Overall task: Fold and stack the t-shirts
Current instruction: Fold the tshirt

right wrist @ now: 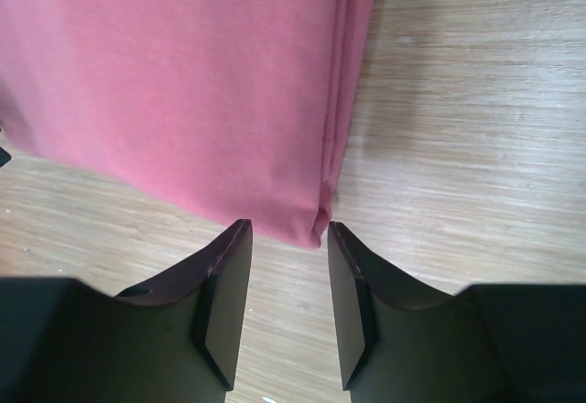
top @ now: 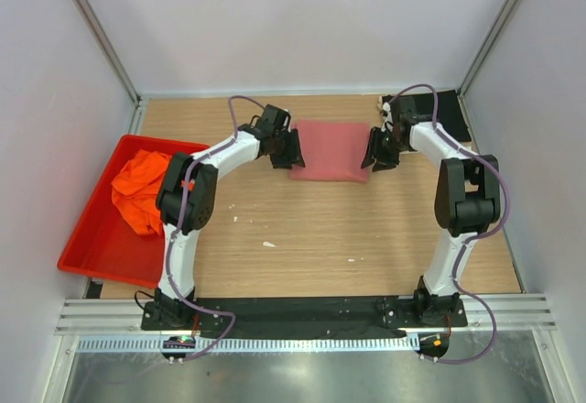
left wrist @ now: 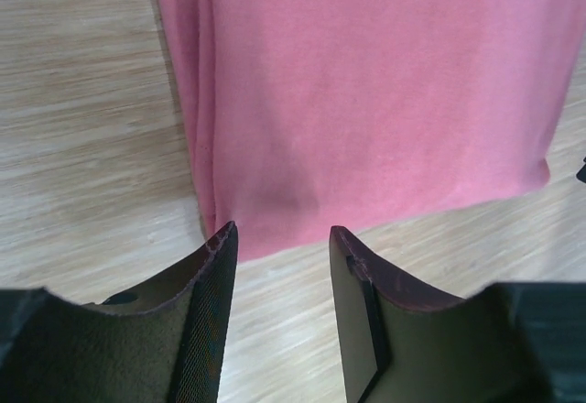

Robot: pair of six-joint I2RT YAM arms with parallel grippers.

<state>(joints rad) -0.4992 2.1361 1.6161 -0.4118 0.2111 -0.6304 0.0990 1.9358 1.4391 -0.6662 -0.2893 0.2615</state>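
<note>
Well to the left of the folded rose-red t-shirt [top: 331, 149], a crumpled orange t-shirt [top: 137, 188] is seen in the red tray [top: 92, 247], not yet folded. The left gripper [left wrist: 279, 234] is placed at a corner on the rose-red shirt's left side, jaws parted and nothing clasped between them. The rose-red shirt itself is laid flat on the table [top: 302, 238]. At a corner on its right side the right gripper [right wrist: 286, 227] is likewise spread and empty.

If only the upper layers of those stacked edges are pinched, the fold could be pulled open. If a finger is dragged across the cloth, the bundle could be skewed.

To the right of the rose-red shirt, what is taken for a black t-shirt [top: 453, 110] is partly covered by the right arm, so its state cannot be judged. The layers folded under the rose-red shirt cannot be counted.
</note>
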